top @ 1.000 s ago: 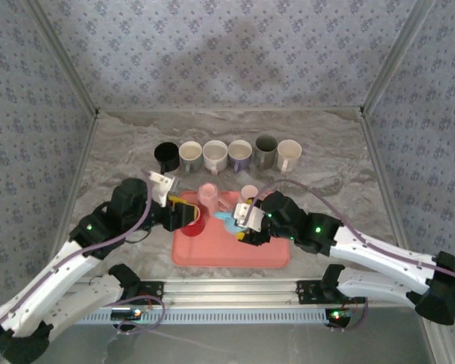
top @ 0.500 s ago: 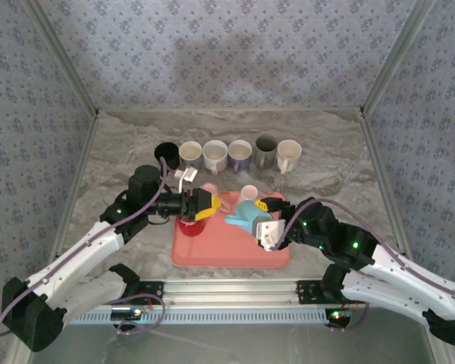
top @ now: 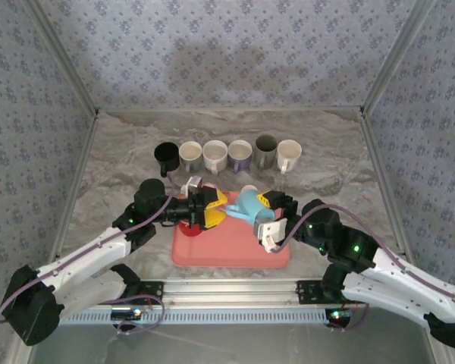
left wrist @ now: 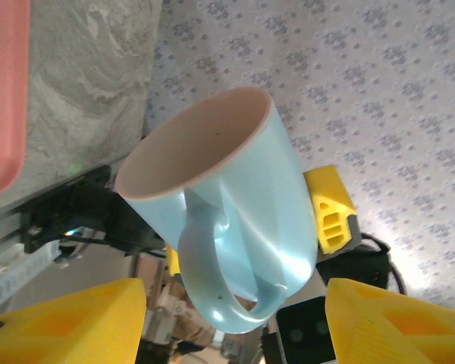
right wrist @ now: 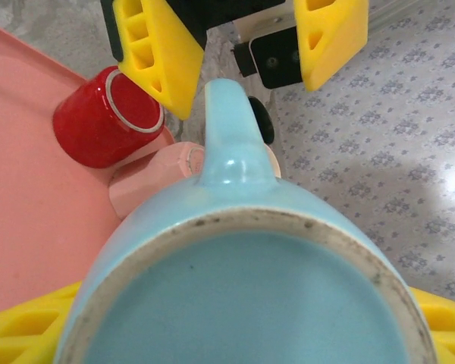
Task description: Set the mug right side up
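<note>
Tabletop [top: 326, 152] of veined marble carries a smooth salmon tray [top: 212, 254], seen from overhead. Above it the right gripper [top: 265, 207] clamps a glossy light-blue mug [top: 245, 203], tipped sideways in mid-air. The left gripper [top: 215, 210] gapes wide, its yellow fingers [left wrist: 61, 322] either side of the looped handle. The left wrist camera catches the mug's pale pink lining. The right wrist camera catches its rough unglazed foot ring and a red mug [right wrist: 106, 117].

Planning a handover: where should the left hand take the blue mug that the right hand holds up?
Probably by the handle, coming from the open end. The blue mug lies sideways with the right hand on its base end, and the handle juts out between the open fingers of the left hand.
</note>
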